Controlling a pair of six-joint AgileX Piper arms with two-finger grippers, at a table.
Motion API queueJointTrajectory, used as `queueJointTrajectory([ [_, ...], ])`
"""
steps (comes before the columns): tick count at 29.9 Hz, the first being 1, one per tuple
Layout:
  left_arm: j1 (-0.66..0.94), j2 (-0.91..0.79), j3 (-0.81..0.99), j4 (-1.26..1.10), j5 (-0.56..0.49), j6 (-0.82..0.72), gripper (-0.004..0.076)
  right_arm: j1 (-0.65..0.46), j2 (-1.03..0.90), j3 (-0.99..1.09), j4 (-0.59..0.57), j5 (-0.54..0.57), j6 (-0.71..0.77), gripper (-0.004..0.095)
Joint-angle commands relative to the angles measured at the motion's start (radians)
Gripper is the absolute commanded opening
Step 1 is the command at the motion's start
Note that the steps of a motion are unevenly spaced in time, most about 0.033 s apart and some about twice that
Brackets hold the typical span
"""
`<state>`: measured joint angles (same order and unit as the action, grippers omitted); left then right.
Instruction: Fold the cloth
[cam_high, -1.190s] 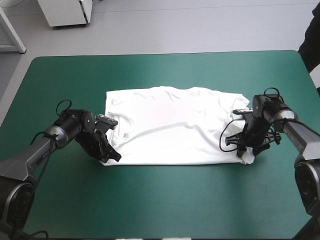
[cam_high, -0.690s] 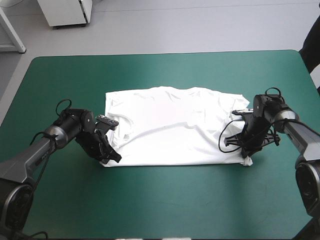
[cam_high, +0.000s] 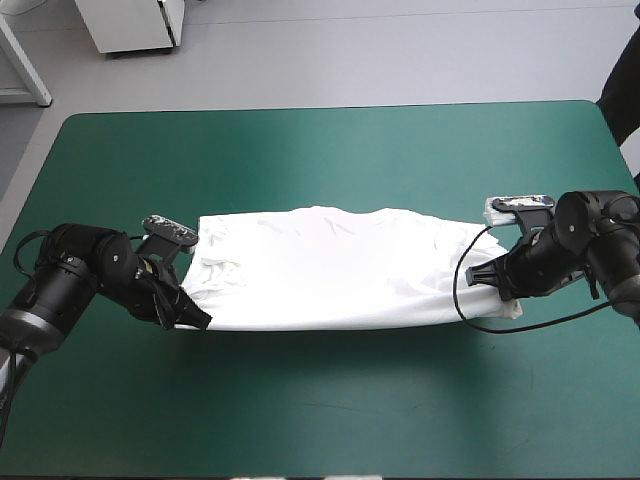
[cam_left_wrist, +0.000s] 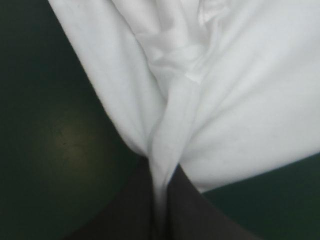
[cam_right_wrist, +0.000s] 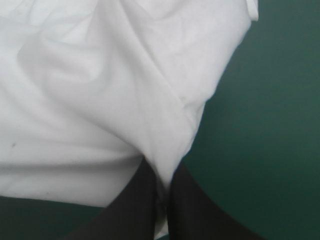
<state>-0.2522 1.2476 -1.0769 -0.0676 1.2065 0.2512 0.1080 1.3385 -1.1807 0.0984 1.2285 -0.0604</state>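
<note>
Left claw (cam_high: 195, 320) and right claw (cam_high: 503, 293) pinch the wrinkled white T-shirt (cam_high: 340, 270).

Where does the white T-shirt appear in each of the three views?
High view: T-shirt mid-table, held between left gripper and right gripper.
Left wrist view: pinched in its own gripper, spreading ahead.
Right wrist view: likewise.
Shared landmark: teal-green cover.

Matte black with bulky, rounded joints, the left arm (cam_high: 80, 285) and right arm (cam_high: 590, 230) run back into dark grey tubes. The left gripper (cam_left_wrist: 161, 175) and right gripper (cam_right_wrist: 165, 175) each carry two broad black fingers (cam_left_wrist: 125, 215), curved like fins.
</note>
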Motion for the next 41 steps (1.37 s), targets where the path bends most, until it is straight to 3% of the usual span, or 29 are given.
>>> queueJointTrajectory([
  [1, -0.005, -0.032, -0.053, 0.006, -0.061, -0.009, -0.0022, 0.0, -0.033, -0.06, -0.011, -0.007, 0.001, -0.0013],
  [11, -0.005, 0.015, -0.183, 0.105, -0.387, -0.042, -0.0022, 0.0, 0.051, -0.211, -0.077, -0.249, 0.002, -0.0013],
  [24, -0.005, 0.313, -0.188, 0.194, -0.75, -0.091, -0.0022, 0.0, 0.368, -0.332, -0.098, -0.53, 0.014, -0.0013],
  [30, -0.005, 0.453, -0.188, 0.194, -0.76, -0.091, -0.0022, 0.0, 0.494, -0.332, -0.098, -0.521, 0.001, -0.0013],
  [35, -0.005, 0.472, -0.188, 0.19, -0.712, -0.091, -0.0022, 0.0, 0.509, -0.343, -0.098, -0.504, -0.025, -0.0013],
  [41, -0.005, 0.432, -0.202, 0.185, -0.616, -0.094, -0.002, 0.0, 0.507, -0.424, -0.053, -0.38, -0.106, 0.0011],
])
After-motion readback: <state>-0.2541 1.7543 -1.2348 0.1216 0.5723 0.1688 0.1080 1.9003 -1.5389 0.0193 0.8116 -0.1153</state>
